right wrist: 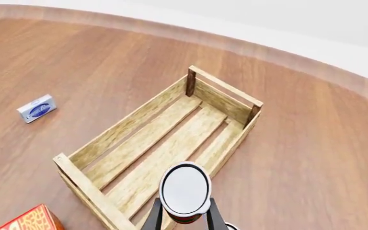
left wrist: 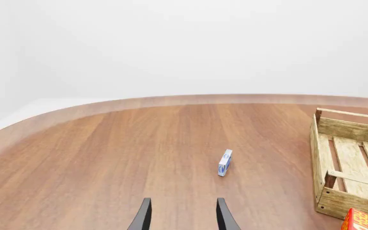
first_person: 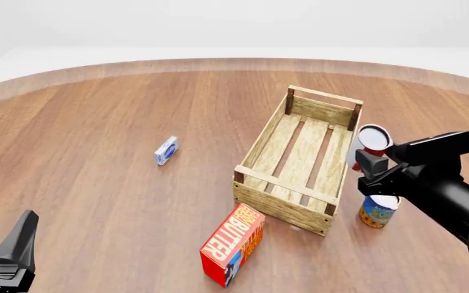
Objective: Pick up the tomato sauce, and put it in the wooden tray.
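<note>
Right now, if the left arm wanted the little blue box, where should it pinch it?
Probably across its two wide flat faces, coming straight down from above. The little blue box seems to stand on a thin edge, so its slim thickness points up and should slip between the fingers of the open left gripper.

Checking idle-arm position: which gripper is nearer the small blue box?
Left. The left gripper points at the small blue box across bare table; the right gripper holds the tomato sauce beside the wooden tray.
</note>
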`<action>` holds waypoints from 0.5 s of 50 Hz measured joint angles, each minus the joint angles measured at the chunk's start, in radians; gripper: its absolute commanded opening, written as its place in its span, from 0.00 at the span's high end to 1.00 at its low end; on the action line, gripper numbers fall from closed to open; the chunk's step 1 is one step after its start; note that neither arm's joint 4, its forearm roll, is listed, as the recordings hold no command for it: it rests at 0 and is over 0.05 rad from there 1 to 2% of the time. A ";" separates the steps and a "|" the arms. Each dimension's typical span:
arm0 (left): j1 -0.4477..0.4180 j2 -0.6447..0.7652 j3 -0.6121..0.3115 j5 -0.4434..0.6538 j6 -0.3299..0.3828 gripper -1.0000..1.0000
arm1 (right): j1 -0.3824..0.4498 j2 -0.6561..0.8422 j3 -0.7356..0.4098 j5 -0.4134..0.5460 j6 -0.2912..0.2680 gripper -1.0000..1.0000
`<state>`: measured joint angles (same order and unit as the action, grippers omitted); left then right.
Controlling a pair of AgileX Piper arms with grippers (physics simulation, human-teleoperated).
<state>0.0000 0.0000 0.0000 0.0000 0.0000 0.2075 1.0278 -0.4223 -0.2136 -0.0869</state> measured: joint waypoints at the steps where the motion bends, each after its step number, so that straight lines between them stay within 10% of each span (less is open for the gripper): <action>1: 0.000 0.000 0.000 0.000 0.000 0.00 | 0.000 0.004 -0.002 -0.002 -0.001 1.00; 25: 0.000 0.000 0.000 0.000 0.000 0.00 | 0.018 0.099 -0.067 -0.042 -0.018 1.00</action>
<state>0.0000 0.0000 0.0000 0.0000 0.0000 0.2252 1.1265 -0.4894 -0.2553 -0.1047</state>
